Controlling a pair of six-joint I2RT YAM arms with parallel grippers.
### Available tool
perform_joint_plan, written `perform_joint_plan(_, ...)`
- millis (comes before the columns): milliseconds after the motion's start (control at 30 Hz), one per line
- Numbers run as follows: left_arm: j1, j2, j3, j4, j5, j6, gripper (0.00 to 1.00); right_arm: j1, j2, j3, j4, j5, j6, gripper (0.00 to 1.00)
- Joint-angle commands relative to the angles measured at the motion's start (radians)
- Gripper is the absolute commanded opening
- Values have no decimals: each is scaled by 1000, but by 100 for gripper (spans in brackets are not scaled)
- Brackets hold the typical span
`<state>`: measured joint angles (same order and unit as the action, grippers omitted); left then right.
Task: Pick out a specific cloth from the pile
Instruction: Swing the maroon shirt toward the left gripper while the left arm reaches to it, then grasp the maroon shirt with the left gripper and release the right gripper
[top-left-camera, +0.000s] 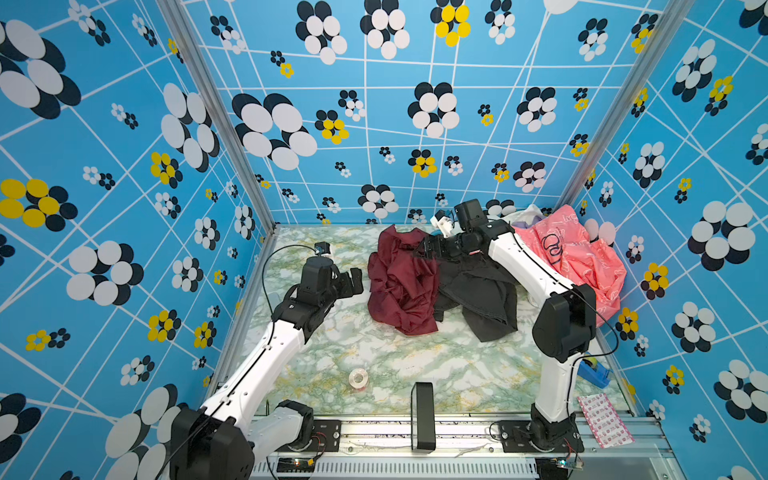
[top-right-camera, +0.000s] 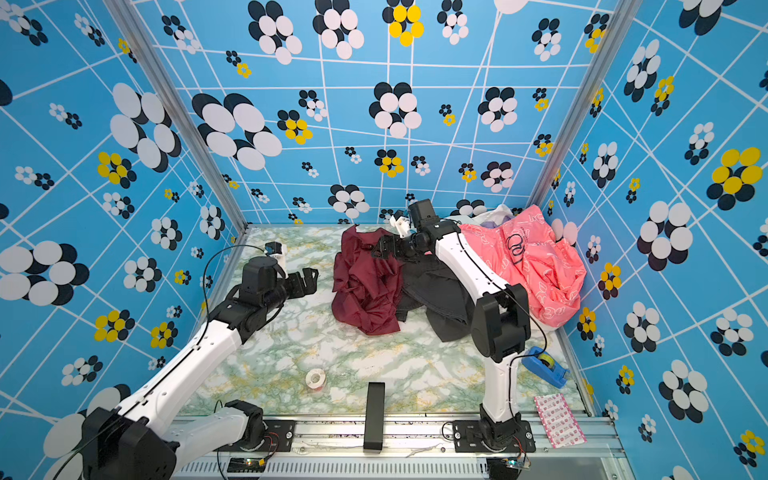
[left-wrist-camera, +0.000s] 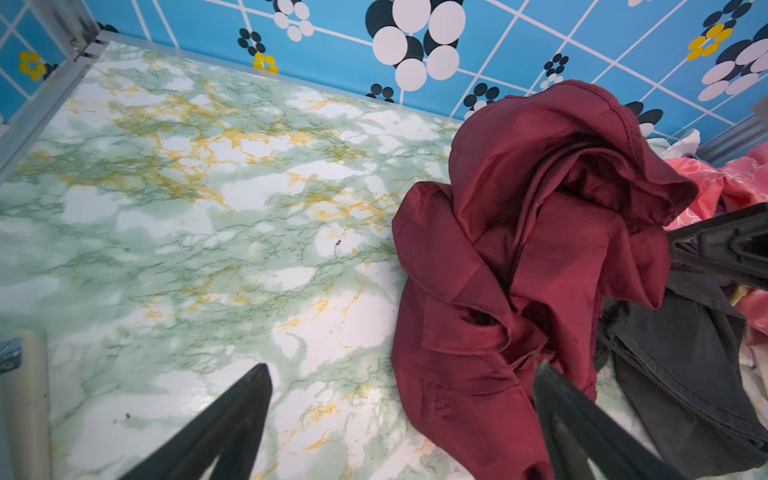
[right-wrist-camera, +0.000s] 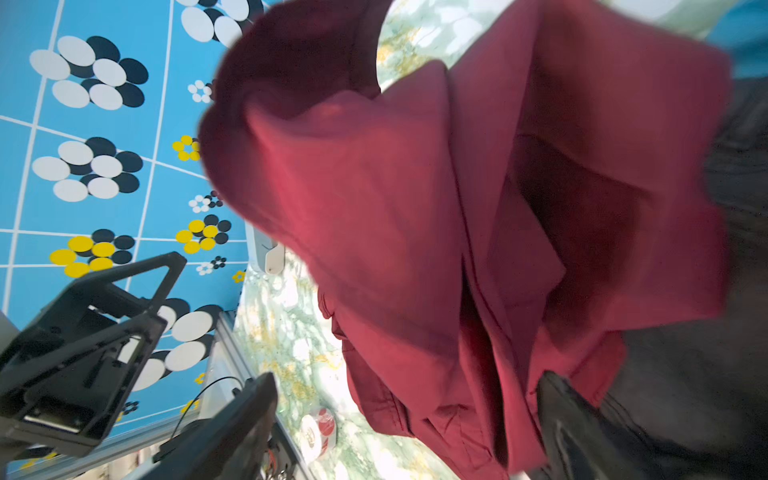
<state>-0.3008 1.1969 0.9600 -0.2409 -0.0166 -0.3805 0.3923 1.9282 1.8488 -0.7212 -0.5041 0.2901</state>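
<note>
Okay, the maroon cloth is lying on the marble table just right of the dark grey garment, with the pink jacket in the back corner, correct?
Not quite: the maroon cloth lies just left of the dark grey garment, not right, as both top views show. It is on the marble table, and the pink jacket is in the back corner.

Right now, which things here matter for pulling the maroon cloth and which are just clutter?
Job: maroon cloth; pile of garments; right gripper; left gripper.
Lying about: tape roll; blue tape dispenser; black block; pink printed packet.
</note>
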Motion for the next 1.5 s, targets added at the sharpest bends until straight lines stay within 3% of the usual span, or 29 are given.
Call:
perform_joint_plan(0, -18, 119, 133, -63, 80, 65, 99, 0, -146, -49, -30, 152, -39, 99)
perform_joint_plan(133, -62, 306, 310, -165, 145, 120, 99, -22, -290, -153, 16, 232, -19, 99)
perform_joint_plan(400, -193, 562, 586, -332, 100, 190, 99, -115, -518, -396, 103, 267, 29, 99)
perform_joint_plan(500, -208, 605, 611, -334, 138, 178, 99, -136, -555, -441, 111, 266, 35, 99)
perform_joint_plan(1000, -215, 865, 740, -398, 116, 95, 99, -154, -625, -578, 204, 233, 79, 99)
perform_joint_plan(1100, -215, 894, 748, -420, 107, 99, 91, -161, -651, -601, 217, 225, 78, 99)
perform_joint_plan(1200, -214, 908, 735, -410, 113, 88, 76, -165, -667, -623, 232, 222, 82, 99)
perform_joint_plan(1300, -215, 916, 733, -400, 127, 77, 52, -166, -673, -632, 233, 222, 86, 99)
perform_joint_plan(1367, -215, 915, 738, -407, 121, 69, 24, -170, -678, -633, 233, 219, 86, 99)
perform_joint_plan(1467, -212, 896, 741, -420, 106, 68, 0, -171, -690, -639, 236, 223, 88, 99)
